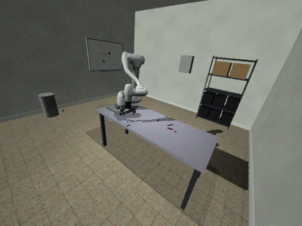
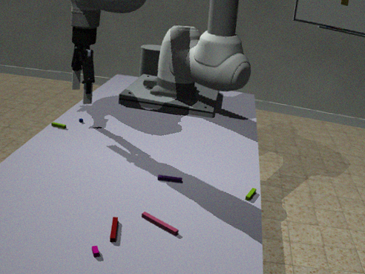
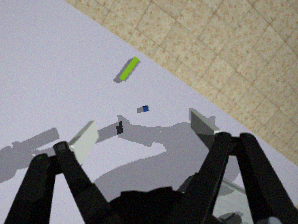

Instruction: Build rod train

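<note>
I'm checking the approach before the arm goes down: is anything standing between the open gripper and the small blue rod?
Nothing visible does. The blue rod lies apart from the lime rod nearby, and the wrist view shows nothing over it below the gripper.

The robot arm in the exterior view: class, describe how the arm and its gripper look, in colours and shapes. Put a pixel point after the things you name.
The arm [image 1: 131,73] [image 2: 215,65] is pale grey-white, with smooth, rounded joint housings joined by tube-like links. Its gripper [image 1: 127,114] [image 2: 80,96] [image 3: 144,124] is black, with two slim, linked jaws ending in flat, light grey pads [image 2: 88,94] [image 3: 86,142]. No cable or marking can be made out.
</note>
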`<state>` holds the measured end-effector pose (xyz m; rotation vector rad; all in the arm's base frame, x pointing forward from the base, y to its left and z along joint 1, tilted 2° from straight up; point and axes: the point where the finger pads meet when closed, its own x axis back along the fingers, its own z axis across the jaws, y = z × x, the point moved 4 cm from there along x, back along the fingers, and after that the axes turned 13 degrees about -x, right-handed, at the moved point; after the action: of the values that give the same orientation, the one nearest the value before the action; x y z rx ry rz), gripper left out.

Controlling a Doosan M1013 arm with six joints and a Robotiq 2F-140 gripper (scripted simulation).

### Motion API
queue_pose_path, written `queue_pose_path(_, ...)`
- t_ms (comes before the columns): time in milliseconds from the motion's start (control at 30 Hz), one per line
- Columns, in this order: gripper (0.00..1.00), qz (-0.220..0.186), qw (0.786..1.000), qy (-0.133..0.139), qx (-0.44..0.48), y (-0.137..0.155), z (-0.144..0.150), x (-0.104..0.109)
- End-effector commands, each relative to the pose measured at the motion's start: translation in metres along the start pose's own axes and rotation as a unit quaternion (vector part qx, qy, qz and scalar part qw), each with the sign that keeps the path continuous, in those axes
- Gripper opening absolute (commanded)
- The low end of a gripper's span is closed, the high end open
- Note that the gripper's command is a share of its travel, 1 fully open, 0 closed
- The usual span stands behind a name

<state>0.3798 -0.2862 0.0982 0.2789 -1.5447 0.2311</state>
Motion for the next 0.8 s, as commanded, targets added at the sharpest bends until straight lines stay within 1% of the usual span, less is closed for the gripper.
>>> queue_pose_path(0, 1.0, -0.004, 0.999, -0.007, 0.052, 0.0012, 0.0061, 0.0012)
queue_pose_path(100, 1.0, -0.004, 0.998, -0.007, 0.056, 0.0013, 0.0065, 0.0013)
queue_pose_path(133, 0.23, -0.004, 0.998, -0.007, 0.056, 0.0013, 0.0065, 0.0013)
queue_pose_path(767, 0.23, -0.004, 0.998, -0.007, 0.056, 0.0013, 0.0065, 0.0013)
